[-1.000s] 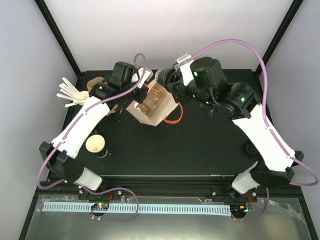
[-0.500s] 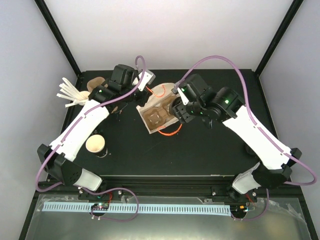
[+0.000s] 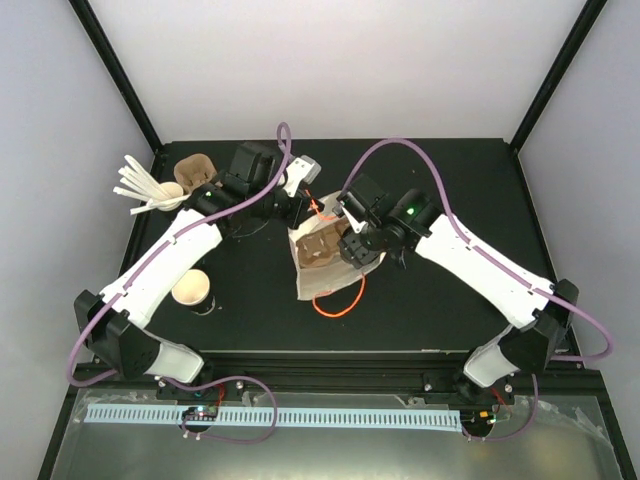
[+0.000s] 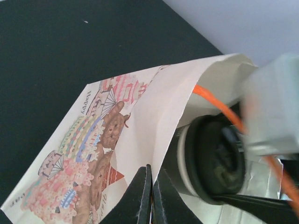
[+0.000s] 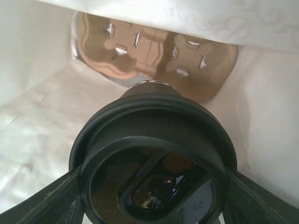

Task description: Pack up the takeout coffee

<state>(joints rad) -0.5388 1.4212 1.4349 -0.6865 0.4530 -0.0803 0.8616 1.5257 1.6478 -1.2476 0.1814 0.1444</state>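
A takeout coffee cup with a round black lid (image 5: 154, 154) sits between the fingers of my right gripper (image 5: 153, 186), which is shut on its sides. The cup is inside the mouth of a white paper bag (image 3: 330, 280) that lies tilted at the table's middle. Deeper in the bag is a brown pulp carrier (image 5: 154, 42). My left gripper (image 4: 152, 184) is shut on the bag's upper edge, beside its bear print (image 4: 93, 154). The left wrist view shows the lidded cup (image 4: 210, 158) in the opening. From the top, my right gripper (image 3: 352, 243) covers the cup, and my left gripper (image 3: 297, 207) is at the bag's far rim.
A lidless black cup with a tan inside (image 3: 192, 290) stands near the left arm. A cup of white stirrer sticks (image 3: 145, 190) and a brown carrier (image 3: 193, 170) are at the far left. The bag's orange handles (image 3: 338, 300) loop toward the near side.
The bag has come nearer and tipped with its mouth toward the right arm. My right gripper carried the lidded cup down into the opening. My left gripper followed, still pinching the rim.
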